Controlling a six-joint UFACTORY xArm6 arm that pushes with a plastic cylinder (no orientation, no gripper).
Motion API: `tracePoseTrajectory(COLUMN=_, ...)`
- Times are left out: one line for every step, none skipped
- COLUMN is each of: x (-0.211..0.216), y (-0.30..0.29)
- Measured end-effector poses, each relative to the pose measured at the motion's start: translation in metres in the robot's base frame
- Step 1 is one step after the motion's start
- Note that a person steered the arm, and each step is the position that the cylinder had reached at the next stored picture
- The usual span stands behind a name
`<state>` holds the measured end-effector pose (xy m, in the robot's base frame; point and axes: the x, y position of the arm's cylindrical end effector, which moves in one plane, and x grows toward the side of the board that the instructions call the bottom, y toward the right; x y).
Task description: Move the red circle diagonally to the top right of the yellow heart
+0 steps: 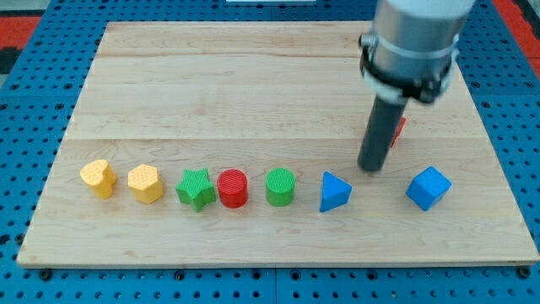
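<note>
Seven blocks sit in a near row on our wooden board (253,84). Fourth from the left is the red circle (232,188), upright between the green star (196,189) and the green circle (280,187). At the left end sits the yellow heart (99,178), with a yellow hexagon (146,183) just beside it. Right of the green circle come the blue triangle (334,192) and the blue cube (428,187). We carry no gripper; our rod grips nothing. Our tip (369,167) rests just beyond the triangle, touching no row block. Another red block (398,129) peeks out behind the rod, its shape hidden.
</note>
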<state>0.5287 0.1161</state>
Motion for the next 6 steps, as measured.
tracePoseTrajectory(x=0.083, y=0.002)
tracePoseTrajectory(x=0.075, y=-0.087)
tracePoseTrajectory(x=0.04, y=-0.158)
tracePoseTrajectory(x=0.001, y=-0.173)
tracePoseTrajectory(x=-0.017, y=-0.177)
tracePoseTrajectory(x=-0.021, y=-0.179)
